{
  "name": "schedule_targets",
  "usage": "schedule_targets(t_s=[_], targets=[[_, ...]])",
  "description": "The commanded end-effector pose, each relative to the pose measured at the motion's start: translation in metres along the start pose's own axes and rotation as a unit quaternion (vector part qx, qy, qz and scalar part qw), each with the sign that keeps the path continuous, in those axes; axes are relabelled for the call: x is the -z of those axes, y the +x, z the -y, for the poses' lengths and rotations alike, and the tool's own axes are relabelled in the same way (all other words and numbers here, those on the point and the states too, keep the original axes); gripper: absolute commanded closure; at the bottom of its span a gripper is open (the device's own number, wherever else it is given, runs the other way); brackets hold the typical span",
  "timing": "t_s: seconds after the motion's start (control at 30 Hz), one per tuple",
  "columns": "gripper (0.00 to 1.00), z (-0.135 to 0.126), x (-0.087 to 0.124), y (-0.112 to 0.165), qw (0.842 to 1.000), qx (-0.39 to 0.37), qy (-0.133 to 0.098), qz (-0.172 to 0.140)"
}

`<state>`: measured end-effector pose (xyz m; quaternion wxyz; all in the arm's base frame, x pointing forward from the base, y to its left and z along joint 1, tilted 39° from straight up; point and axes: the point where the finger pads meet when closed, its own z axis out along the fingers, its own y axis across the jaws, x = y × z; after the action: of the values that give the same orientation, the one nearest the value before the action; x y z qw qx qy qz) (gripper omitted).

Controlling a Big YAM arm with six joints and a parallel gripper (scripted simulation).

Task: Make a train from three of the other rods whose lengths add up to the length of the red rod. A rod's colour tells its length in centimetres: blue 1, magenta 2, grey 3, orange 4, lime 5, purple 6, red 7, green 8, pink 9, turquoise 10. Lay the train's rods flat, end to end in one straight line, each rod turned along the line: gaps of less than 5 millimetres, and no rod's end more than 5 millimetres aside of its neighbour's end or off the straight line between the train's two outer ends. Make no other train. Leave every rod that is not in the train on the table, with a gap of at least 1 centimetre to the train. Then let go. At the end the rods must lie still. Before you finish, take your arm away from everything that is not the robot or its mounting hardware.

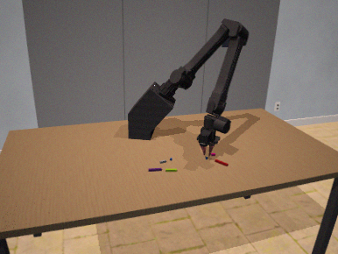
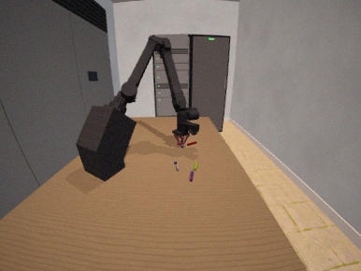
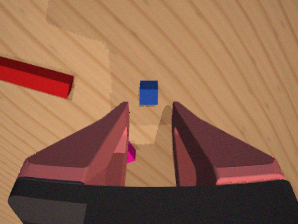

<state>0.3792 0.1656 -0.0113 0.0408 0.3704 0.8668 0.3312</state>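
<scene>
The gripper (image 3: 150, 112) is part open and holds nothing, with a blue rod (image 3: 149, 92) on the table just ahead of its tips. The magenta rod (image 3: 131, 153) lies behind one finger, so closing in could knock it, or tip the tiny blue one towards the red rod (image 3: 36, 78). I count two blue, the second (image 1: 171, 158) well apart, and one each of red, magenta, grey (image 1: 163, 161), purple (image 1: 155, 169) and lime (image 1: 171, 170).

Brown wooden table (image 1: 66, 184) carries red (image 1: 221, 163), purple (image 1: 155, 169), lime (image 1: 171, 170) rods.
</scene>
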Motion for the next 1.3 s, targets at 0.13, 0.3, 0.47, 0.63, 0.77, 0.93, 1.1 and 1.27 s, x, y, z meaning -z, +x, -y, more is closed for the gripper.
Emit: schedule_targets(t_s=[0.13,0.3,0.47,0.63,0.77,0.93,1.1,1.27], targets=[[0.76,-0.011,-0.004,-0.001,1.0,0.003,-0.007,0.004],[0.76,-0.008,-0.009,0.0,1.0,0.002,-0.005,0.003],[0.76,-0.009,-0.014,0.0,1.0,0.002,-0.006,0.003],[0.76,-0.007,-0.017,0.001,1.0,0.001,-0.004,0.002],[0.76,-0.008,-0.019,0.0,1.0,0.002,-0.005,0.003],[0.76,-0.005,-0.02,0.001,1.0,0.0,-0.002,0.001],[0.76,-0.005,-0.02,0.001,1.0,-0.001,-0.002,0.001],[0.76,-0.005,-0.02,0.001,1.0,-0.001,-0.002,0.001]])
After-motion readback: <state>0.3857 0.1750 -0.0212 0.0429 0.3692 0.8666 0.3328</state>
